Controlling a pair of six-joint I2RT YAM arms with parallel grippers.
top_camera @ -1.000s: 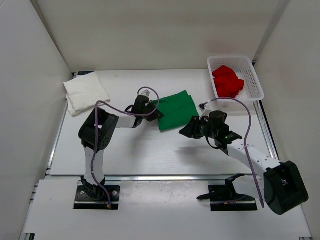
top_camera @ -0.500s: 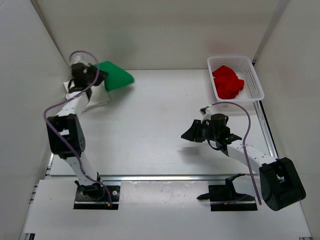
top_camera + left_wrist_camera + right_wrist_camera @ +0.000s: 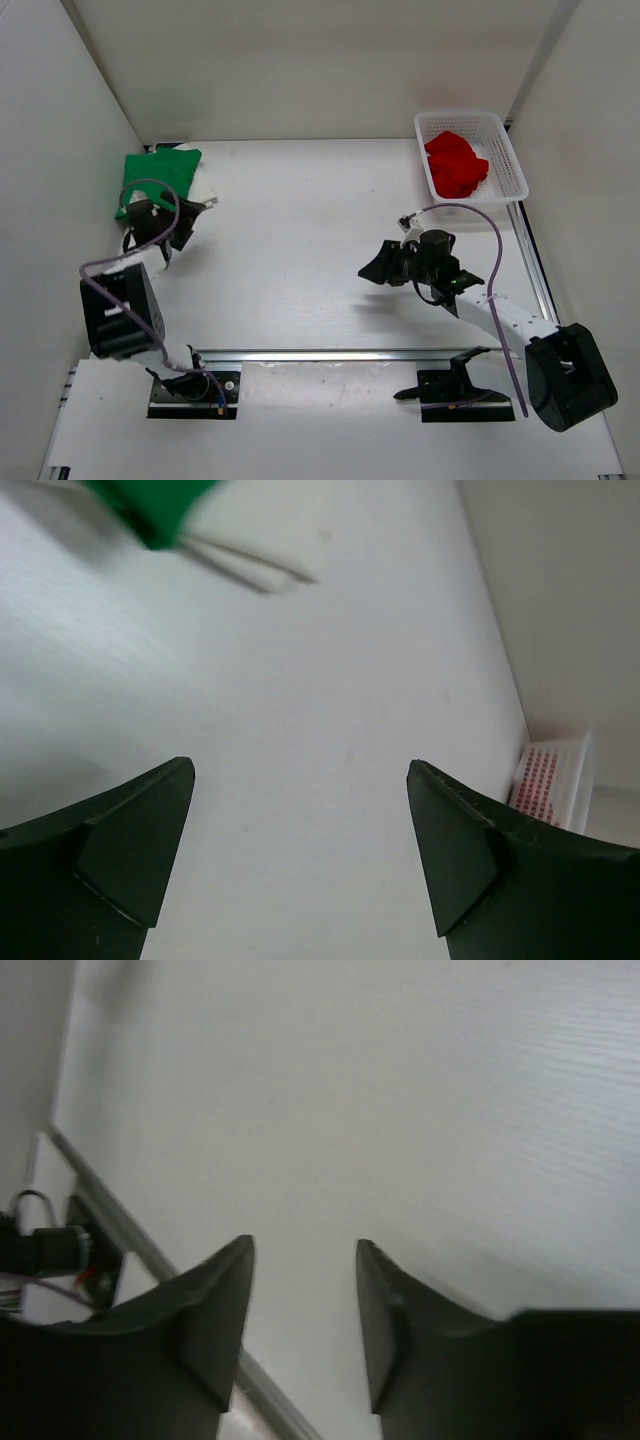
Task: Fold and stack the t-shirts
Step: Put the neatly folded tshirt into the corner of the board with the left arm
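The folded green t-shirt (image 3: 160, 178) lies on the white t-shirt (image 3: 208, 189) at the far left of the table. Only an edge of the white one shows from under it. In the left wrist view the green shirt (image 3: 150, 505) and the white edge (image 3: 250, 568) sit at the top left. My left gripper (image 3: 180, 232) is just in front of that stack, open wide and empty (image 3: 300, 780). The red t-shirt (image 3: 455, 162) lies crumpled in the basket. My right gripper (image 3: 372, 270) hovers at mid-table, open, with only bare table between its fingers (image 3: 305, 1250).
The white mesh basket (image 3: 512, 160) stands at the back right corner and shows in the left wrist view (image 3: 555, 780). White walls close off the left, back and right sides. A metal rail (image 3: 120, 1230) runs along the table's near edge.
My left gripper swung the green shirt from mid-table to the left, set it on the white one, let go, opened wide and backed off. The right gripper's jaws have opened wider.
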